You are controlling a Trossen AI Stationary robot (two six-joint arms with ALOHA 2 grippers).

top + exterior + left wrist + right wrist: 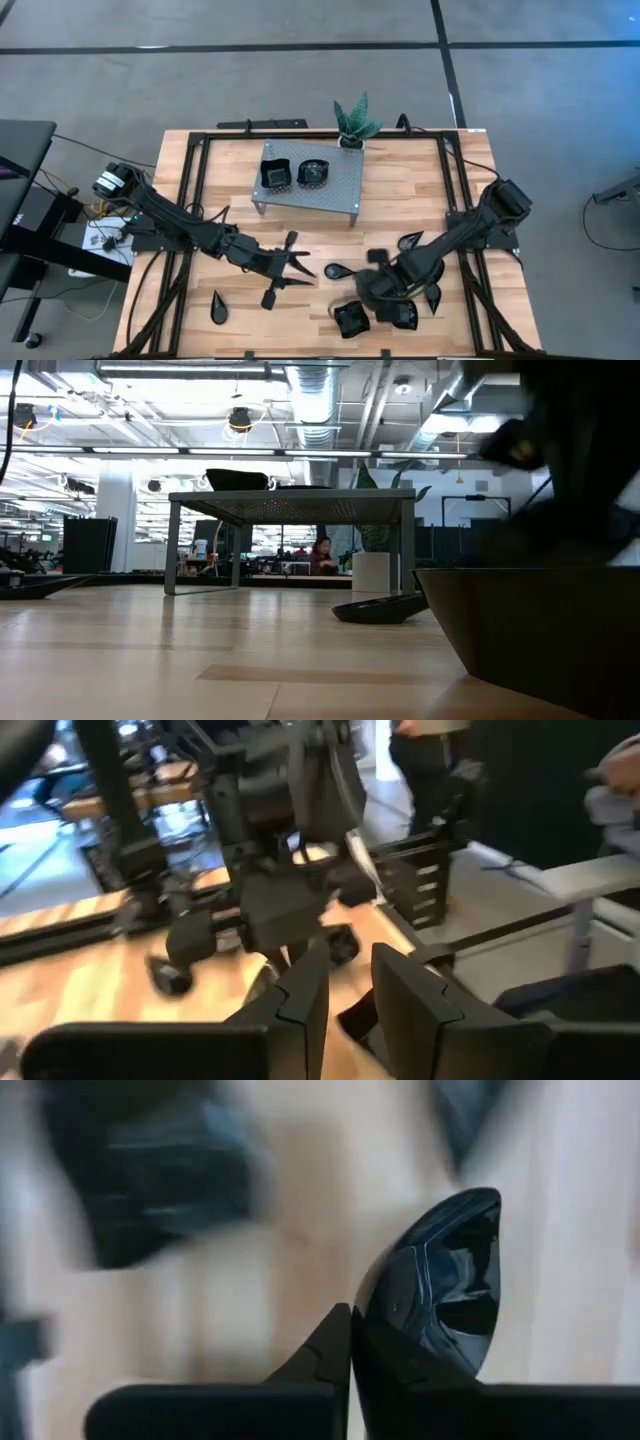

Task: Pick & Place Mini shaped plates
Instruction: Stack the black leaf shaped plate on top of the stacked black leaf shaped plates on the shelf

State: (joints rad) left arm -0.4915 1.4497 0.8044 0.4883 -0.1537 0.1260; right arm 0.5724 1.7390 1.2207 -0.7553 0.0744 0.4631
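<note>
Right gripper (350, 1345) pinches a glossy teardrop plate (440, 1285) by its rim between pressed fingers; light, stiff and slippery, it likely needs that edge hold.

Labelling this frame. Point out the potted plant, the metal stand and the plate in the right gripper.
Plant (354, 122), high view, on its leaves.
Stand (340, 184), high view, on its bare top.
Plate (445, 1285), right wrist view, on its glossy inside.

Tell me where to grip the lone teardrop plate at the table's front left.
Come straight down and pinch the teardrop plate by the rim at its wide end, one finger inside, one outside. It lies flat and alone, narrow tip toward the table's back, probably too thin to hold. The left tool is nearest.
</note>
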